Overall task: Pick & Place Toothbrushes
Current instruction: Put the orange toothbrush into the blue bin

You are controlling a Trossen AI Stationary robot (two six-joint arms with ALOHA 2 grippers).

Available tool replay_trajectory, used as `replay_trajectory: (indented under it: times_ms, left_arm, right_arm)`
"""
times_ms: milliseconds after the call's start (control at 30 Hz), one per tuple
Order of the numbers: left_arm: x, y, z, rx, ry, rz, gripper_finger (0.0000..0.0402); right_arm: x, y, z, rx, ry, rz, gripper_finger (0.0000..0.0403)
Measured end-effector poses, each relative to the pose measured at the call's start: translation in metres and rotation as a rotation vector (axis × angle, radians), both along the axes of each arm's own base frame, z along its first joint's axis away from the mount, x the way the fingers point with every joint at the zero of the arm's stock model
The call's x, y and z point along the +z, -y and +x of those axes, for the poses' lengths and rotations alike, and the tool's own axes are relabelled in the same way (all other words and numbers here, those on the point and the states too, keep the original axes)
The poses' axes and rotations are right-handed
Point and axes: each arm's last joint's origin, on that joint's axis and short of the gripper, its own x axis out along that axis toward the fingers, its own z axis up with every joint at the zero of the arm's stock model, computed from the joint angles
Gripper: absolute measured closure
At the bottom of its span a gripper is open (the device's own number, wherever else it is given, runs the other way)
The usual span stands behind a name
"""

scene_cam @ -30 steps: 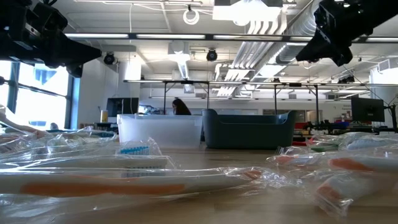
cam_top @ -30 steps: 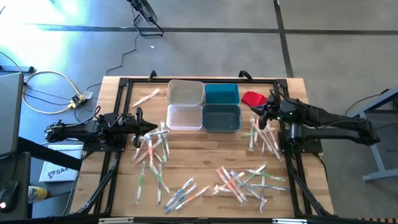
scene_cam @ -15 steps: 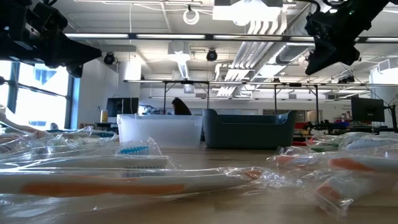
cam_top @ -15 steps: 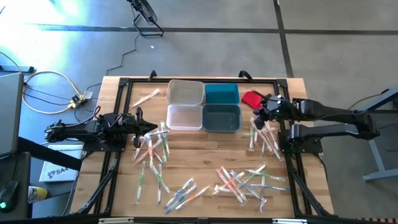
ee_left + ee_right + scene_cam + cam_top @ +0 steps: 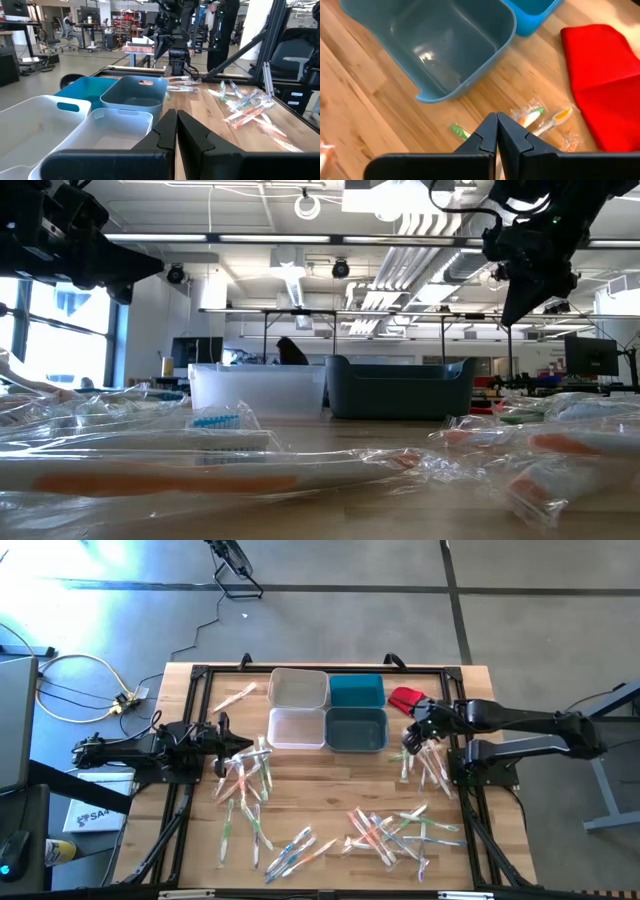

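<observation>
on the table | toothbrushes [image 5: 385, 830]: clear-wrapped, scattered | left gripper [image 5: 243, 745] clenched empty | right gripper [image 5: 408, 736] clenched empty

left hand [image 5: 222, 739] shut (waiting, raised), right hand [image 5: 412, 737] shut, pointing down

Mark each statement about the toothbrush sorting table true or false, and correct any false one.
1. Four bins sit in a two-by-two block. True.
2. The right gripper is shut and holds nothing. True.
3. The slate-blue bin holds several toothbrushes. False: it is empty.
4. The red cloth lies beside the left arm. False: it lies by the right arm, next to the bright blue bin.
5. The left gripper is shut, above the toothbrushes near the white bins. True.
</observation>
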Motion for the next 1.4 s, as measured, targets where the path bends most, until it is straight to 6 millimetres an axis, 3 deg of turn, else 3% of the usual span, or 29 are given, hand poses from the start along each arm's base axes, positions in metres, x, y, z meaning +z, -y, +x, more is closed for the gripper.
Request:
replay_trajectory:
  times_ms: [233, 633, 1100, 1400]
  left_arm:
    - [0.0, -0.001, 0.0, 0.021, 0.002, 0.0, 0.0391]
    - [0.0, -0.001, 0.0, 0.022, 0.001, 0.0, 0.0391]
    - [0.0, -0.001, 0.0, 0.025, 0.001, 0.0, 0.0391]
    - [0.0, -0.001, 0.0, 0.024, 0.001, 0.0, 0.0391]
  right_arm:
    - [-0.01, 0.002, 0.009, 0.002, -0.067, 0.021, 0.0391]
    - [-0.018, 0.002, 0.008, -0.03, -0.154, 0.056, 0.0278]
    - [-0.022, 0.0, 0.001, -0.143, -0.205, 0.108, 0.0285]
    - [-0.057, -0.002, -0.006, -0.18, -0.216, 0.161, 0.0286]
